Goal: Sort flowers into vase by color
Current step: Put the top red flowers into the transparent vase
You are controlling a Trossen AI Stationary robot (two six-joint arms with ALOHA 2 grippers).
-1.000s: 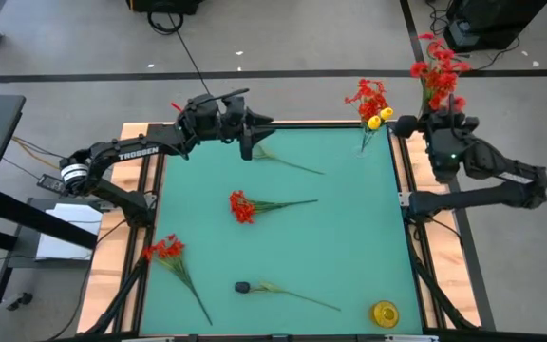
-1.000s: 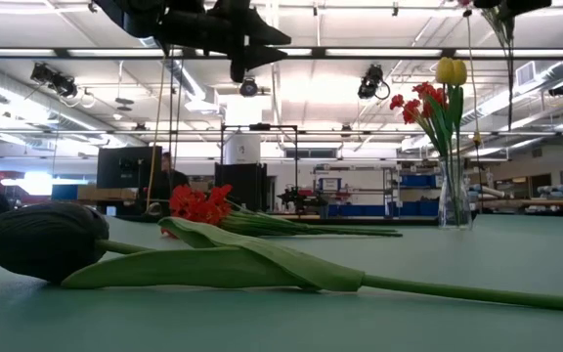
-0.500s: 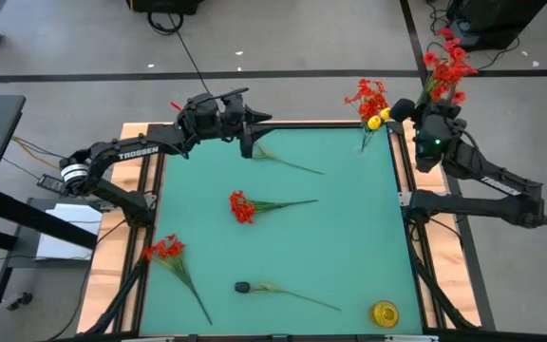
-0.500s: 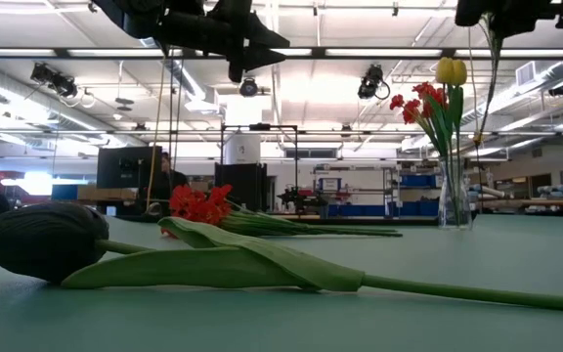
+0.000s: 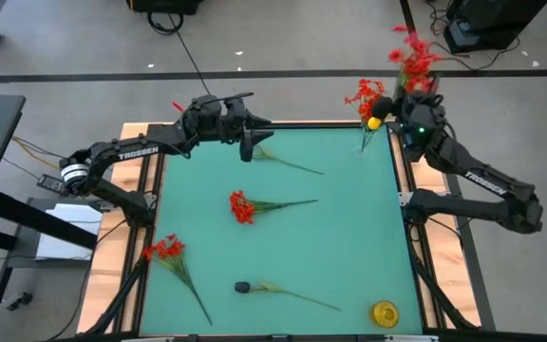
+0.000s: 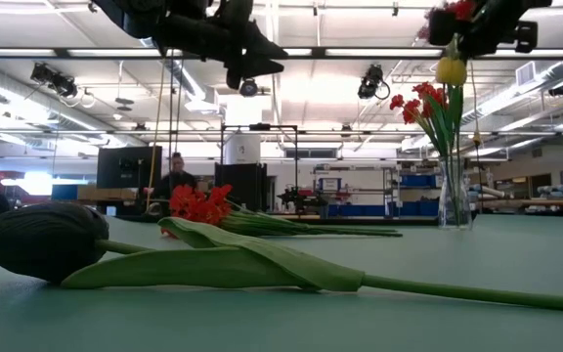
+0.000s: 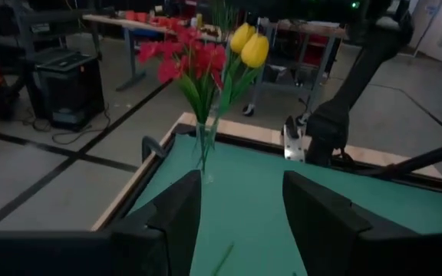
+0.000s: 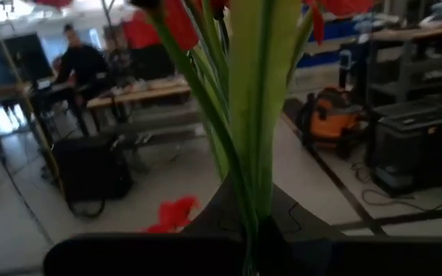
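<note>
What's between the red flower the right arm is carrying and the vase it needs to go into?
Mainly the blooms already in the vase. The right end effector holds a red flower up beside it, and the red blooms and a yellow tulip crowd the opening. Nothing else visible stands between them.

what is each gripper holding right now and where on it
The right gripper holds a red flower by its green stem, near the vase. The left gripper is open and empty.

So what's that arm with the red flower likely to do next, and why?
Probably ease the red flower down so its stem slips into the vase. The right gripper holds it high beside the vase, which already contains red and yellow blooms, and the stem isn't in yet.
</note>
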